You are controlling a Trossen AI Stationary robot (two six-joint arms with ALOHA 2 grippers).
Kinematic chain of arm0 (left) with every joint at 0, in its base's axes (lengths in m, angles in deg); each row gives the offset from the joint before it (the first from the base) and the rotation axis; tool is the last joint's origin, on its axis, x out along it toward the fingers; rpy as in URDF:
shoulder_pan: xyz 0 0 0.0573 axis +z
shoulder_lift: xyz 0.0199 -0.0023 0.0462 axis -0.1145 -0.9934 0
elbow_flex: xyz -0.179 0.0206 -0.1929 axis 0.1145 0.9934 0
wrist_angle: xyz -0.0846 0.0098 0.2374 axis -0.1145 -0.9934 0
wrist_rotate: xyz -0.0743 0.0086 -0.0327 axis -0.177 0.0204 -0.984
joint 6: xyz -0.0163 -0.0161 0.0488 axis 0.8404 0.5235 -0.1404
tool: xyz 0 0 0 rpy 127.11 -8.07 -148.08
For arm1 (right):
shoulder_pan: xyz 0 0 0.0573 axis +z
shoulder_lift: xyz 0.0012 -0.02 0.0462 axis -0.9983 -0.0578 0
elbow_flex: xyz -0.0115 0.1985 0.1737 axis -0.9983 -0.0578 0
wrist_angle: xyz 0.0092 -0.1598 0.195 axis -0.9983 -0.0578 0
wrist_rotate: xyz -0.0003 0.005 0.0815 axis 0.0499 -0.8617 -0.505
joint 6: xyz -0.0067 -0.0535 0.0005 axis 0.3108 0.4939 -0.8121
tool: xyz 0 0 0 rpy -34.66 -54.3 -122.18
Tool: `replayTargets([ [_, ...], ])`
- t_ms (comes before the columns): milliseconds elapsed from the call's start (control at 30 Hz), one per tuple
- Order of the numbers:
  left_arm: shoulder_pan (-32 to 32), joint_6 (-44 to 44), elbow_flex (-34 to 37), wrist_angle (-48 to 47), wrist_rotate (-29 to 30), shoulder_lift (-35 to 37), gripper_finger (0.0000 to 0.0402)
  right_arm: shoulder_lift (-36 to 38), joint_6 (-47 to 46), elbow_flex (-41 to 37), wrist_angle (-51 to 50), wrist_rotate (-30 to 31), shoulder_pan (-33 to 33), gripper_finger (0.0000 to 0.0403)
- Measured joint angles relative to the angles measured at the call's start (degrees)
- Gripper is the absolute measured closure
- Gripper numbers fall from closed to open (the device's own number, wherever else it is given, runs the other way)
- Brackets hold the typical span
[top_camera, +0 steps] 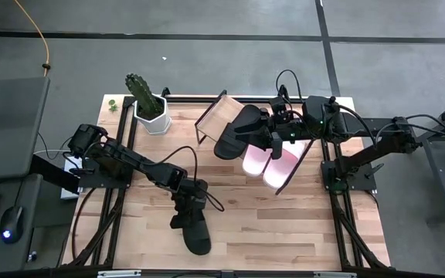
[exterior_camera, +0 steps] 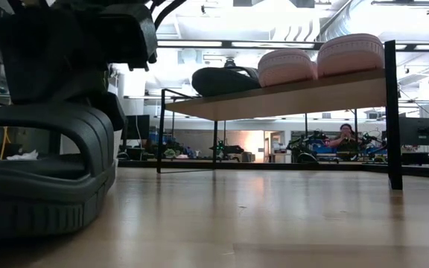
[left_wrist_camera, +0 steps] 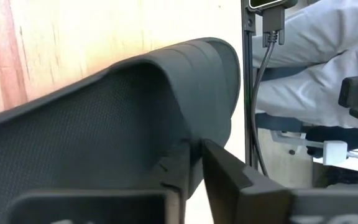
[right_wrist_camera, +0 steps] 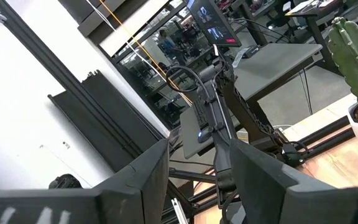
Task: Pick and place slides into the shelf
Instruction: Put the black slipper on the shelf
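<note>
One black slide [top_camera: 195,228] lies on the table near its near edge, and its sole [exterior_camera: 36,212] rests on the wood. My left gripper [top_camera: 185,193] stands over its strap, shut on it. The slanted wooden shelf [top_camera: 221,114] at the far middle carries another black slide [top_camera: 234,133] and two pink slides [top_camera: 256,160] [top_camera: 282,167]. All three also show on the board in the low view [exterior_camera: 226,78] [exterior_camera: 289,67] [exterior_camera: 348,52]. My right gripper [top_camera: 271,137] hovers over the shelf beside the black slide, open [right_wrist_camera: 197,180], with nothing between its fingers. My left gripper [left_wrist_camera: 194,180] pinches the black slide's wide strap at its edge [left_wrist_camera: 197,140] between the two fingers, coming from above and pointing down. The strap arches in front of the fingers. The slide stays flat with its sole on the table.
A potted cactus [top_camera: 149,104] stands at the far left of the table, left of the shelf. The shelf's black wire legs [exterior_camera: 393,112] rise from the tabletop. Bare wood lies between the shelf and the near edge. A person [exterior_camera: 346,138] sits far behind the table.
</note>
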Motion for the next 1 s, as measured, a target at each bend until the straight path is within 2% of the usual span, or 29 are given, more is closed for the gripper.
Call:
replayTargets([
  [133, 0.0, 0.0, 0.0, 0.0, 0.0, 0.0, 0.0396, 0.0, 0.0, 0.0, 0.0, 0.2, 0.0, 0.0242],
  [267, 0.0, 0.0, 0.0, 0.0, 0.2, 0.0, 0.0385, 0.0, 0.0, 0.0, 0.0, 0.2, 0.0, 0.0242],
  [500, 0.0, 0.0, 0.0, 0.1, 0.1, 0.0, 0.0395, 0.0, 0.0, 0.0, 0.0, 0.2, 0.0, 0.0242],
  [1000, 0.0, 1.6, 0.0, -0.3, -5.5, 0.0, 0.04, 0.0, 0.0, 0.1, -1.8, 0.2, 0.0, 0.0242],
])
